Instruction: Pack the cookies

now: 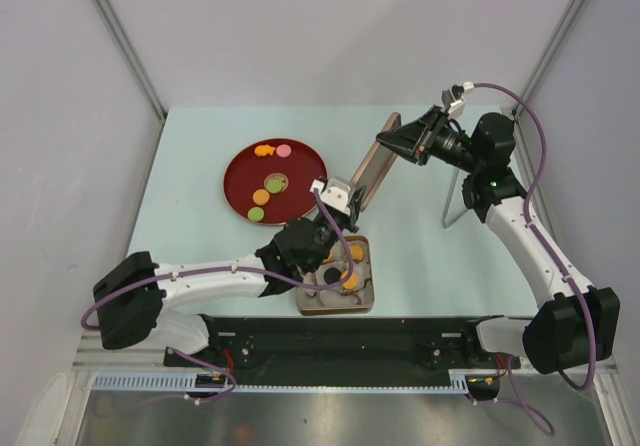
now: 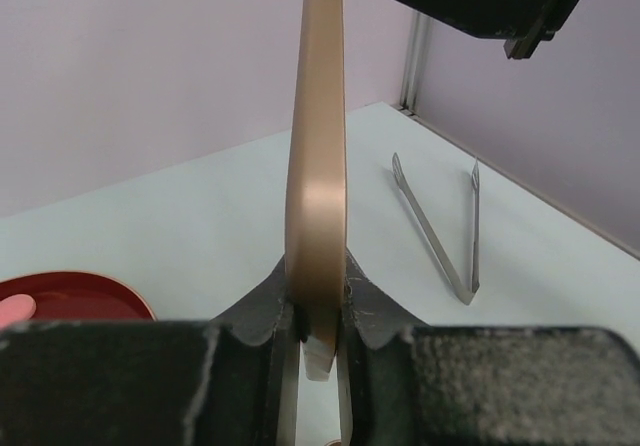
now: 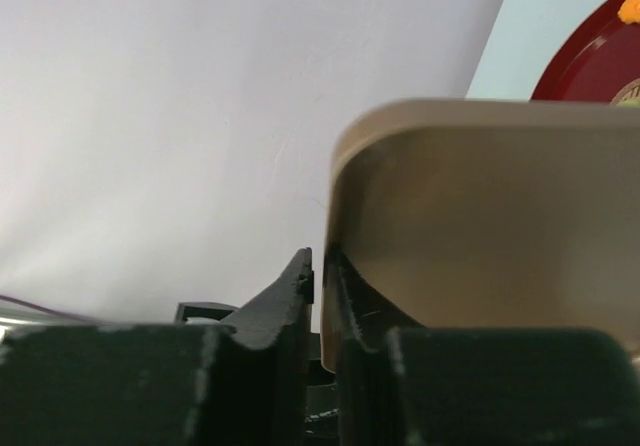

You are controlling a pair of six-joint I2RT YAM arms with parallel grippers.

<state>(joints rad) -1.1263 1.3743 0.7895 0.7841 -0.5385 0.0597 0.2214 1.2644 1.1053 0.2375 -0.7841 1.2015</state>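
A tan lid (image 1: 378, 161) is held on edge above the table, tilted, between both grippers. My left gripper (image 1: 340, 194) is shut on its lower end; the left wrist view shows the lid's edge (image 2: 318, 166) pinched between the jaws of that gripper (image 2: 318, 316). My right gripper (image 1: 408, 141) is shut on its upper end; the lid (image 3: 480, 216) fills the right wrist view beside the gripper (image 3: 322, 266). Under the left wrist is a tan box (image 1: 362, 301) with orange cookies (image 1: 357, 254) in it. More cookies (image 1: 263, 150) lie on a red plate (image 1: 232, 171).
Metal tongs (image 1: 455, 201) lie on the table right of the lid, also in the left wrist view (image 2: 440, 231). The red plate also shows in the left wrist view (image 2: 70, 291) and the right wrist view (image 3: 590, 56). White walls enclose the table.
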